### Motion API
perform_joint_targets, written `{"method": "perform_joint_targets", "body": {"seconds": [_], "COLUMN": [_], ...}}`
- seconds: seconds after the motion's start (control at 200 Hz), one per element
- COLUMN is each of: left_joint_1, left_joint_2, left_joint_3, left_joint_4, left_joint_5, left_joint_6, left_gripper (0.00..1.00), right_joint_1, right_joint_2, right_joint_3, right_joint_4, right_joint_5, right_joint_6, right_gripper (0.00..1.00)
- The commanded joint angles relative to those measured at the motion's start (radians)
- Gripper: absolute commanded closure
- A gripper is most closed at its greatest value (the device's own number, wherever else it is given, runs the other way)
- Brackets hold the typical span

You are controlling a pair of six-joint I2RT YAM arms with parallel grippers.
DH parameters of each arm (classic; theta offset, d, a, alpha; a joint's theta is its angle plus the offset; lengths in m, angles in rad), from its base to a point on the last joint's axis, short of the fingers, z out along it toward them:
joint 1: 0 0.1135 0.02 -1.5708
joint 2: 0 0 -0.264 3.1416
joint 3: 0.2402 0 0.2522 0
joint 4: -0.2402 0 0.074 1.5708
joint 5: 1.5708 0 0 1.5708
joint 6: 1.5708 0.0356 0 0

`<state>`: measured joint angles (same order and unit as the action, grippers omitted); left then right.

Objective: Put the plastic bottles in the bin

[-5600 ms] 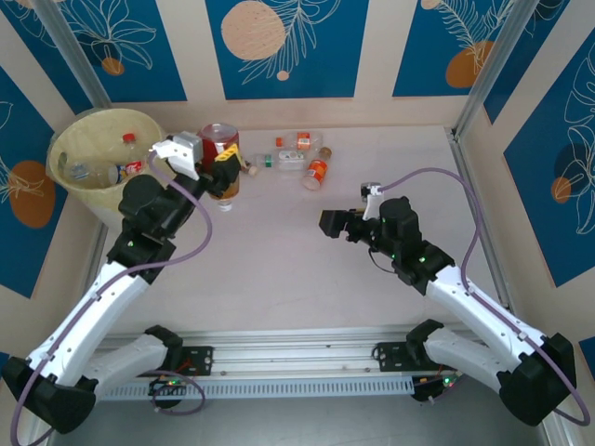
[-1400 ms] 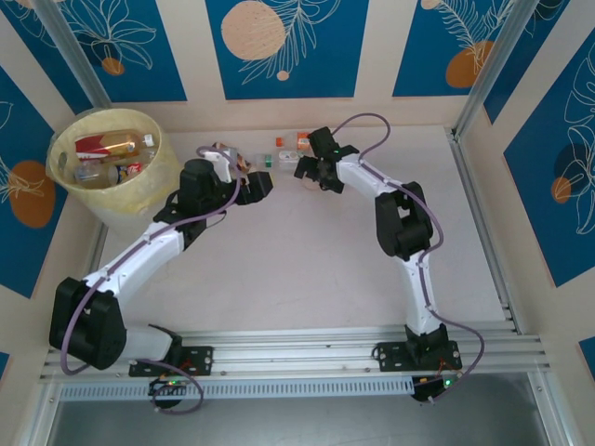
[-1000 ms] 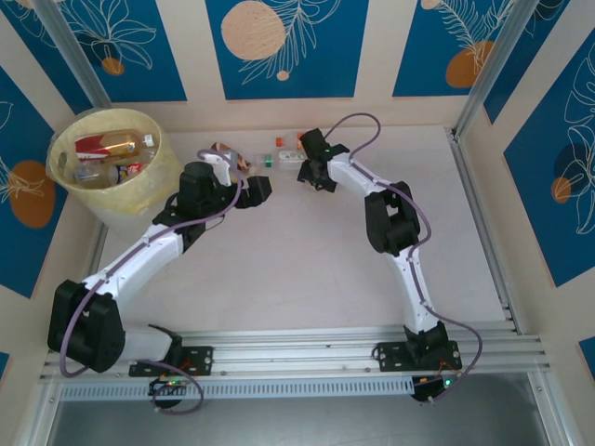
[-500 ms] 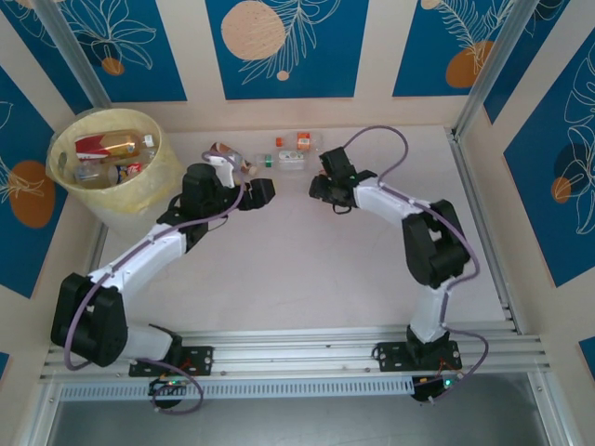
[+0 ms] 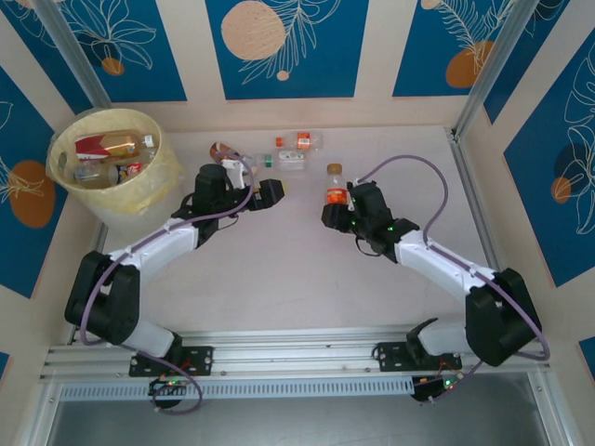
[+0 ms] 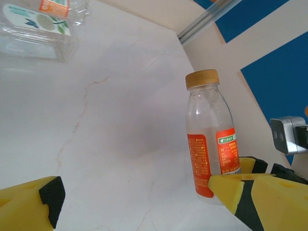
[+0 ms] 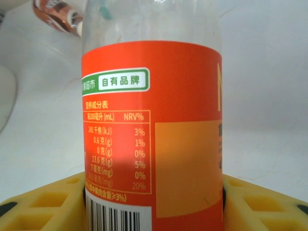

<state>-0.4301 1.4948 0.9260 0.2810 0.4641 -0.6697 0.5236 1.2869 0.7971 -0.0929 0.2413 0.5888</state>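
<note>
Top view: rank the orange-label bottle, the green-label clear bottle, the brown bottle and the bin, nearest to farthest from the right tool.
1. orange-label bottle: upright, gripped in the right tool.
2. green-label clear bottle: beyond it, slightly left, near the back wall.
3. brown bottle: further left.
4. bin: far-left corner.

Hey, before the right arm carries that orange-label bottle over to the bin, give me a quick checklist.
1. Jaws of the right gripper shut on the orange-label bottle: ok.
2. Bottle upright: ok.
3. Bottle base clear of the table: cannot tell.
4. Jaws of the left gripper open, holding nothing: ok.
5. Straight path to the bin free: not ok, the left arm lies across it.
6. Room in the bin: ok.
</note>
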Motion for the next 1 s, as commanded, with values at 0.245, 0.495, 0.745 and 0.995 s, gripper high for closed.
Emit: {"method": "perform_joint_targets", "body": {"seconds": [0.245,0.495,0.745,0.995], "left_joint_1": [-0.083,-0.098,-0.097,-0.098], "left_joint_2": [0.096,0.147,0.154,0.151], "left_joint_3": [0.14,0.191,0.201,0.187], "left_joint_4": [0.021,0.012,0.029,0.033], "left_joint_5": [0.004,-0.042,-0.053,-0.051], "left_joint_6": [-0.013,-0.038,-0.043,-0.053], "left_gripper": [0.01,0.05,0.13,0.44], "right_joint_1": [0.062,0.101,0.12,0.138], "right_joint_2": [-0.096,-0.054,-0.015,-0.003], "right_joint_3": [-0.085,-0.063,-0.026,-0.013], "right_joint_4": [0.16,0.21,0.22,0.235], "right_joint_5": [-0.225,-0.296,-0.356,-0.372], "right_joint_6": [-0.079,-0.102,-0.131,-0.139], "right_gripper": [0.51,0.51,0.51,0.51]}}
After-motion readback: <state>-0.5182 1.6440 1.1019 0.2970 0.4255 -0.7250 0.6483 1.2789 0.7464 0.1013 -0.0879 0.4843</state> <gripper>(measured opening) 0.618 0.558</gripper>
